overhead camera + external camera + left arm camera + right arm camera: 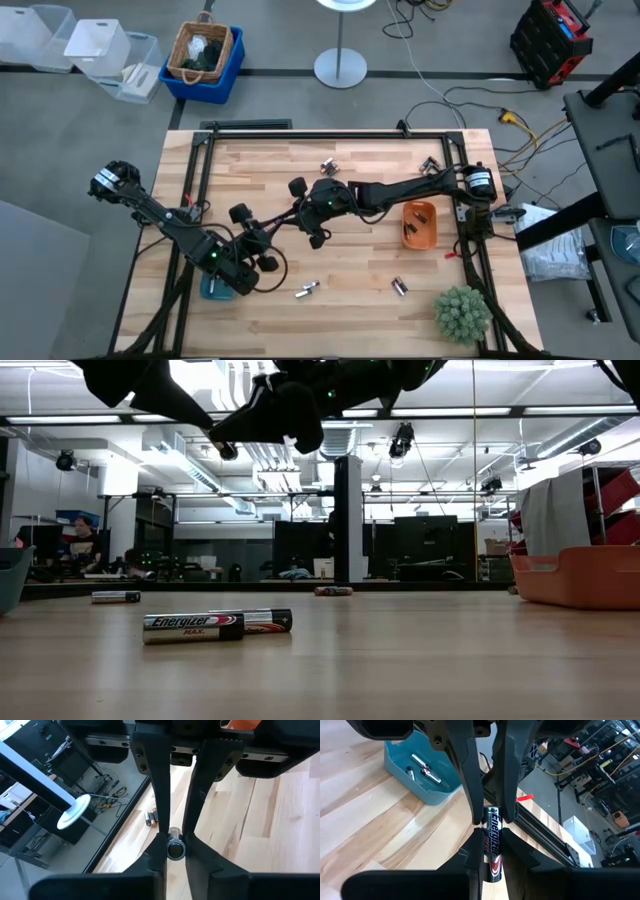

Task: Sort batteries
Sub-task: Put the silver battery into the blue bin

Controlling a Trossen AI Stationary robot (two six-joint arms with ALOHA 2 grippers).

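The left gripper (175, 851) is clamped on one battery (176, 849), seen end-on between its two fingers (156, 795). In the high view the right gripper (262, 240) sits above the table (350, 310) near its left-centre, close to the teal tray (212, 289), which is largely hidden under the arm.

The right gripper (490, 851) is clamped on a second battery (492, 845), a black-and-silver Energizer cell lying lengthwise between the fingers (470, 790). In the high view the left gripper (312, 215) reaches toward the table's middle, near the right gripper.

The right wrist view shows the teal tray (402, 757) with at least two batteries (422, 767) inside it.

Loose batteries remain on the table:
- one pair (307, 290) near the front edge, left of centre;
- one pair (399, 286) near the front edge, right of centre;
- one small cluster (329, 167) near the back edge, centre;
- one small cluster (430, 165) near the back edge, right.

The low view shows two cells (215, 624) lying side by side on the wood, touching, with further cells (116, 597) behind them.

The orange tray (419, 224) stands at the right side of the table; its contents cannot be resolved. A green plant-like object (462, 313) sits at the front-right corner.
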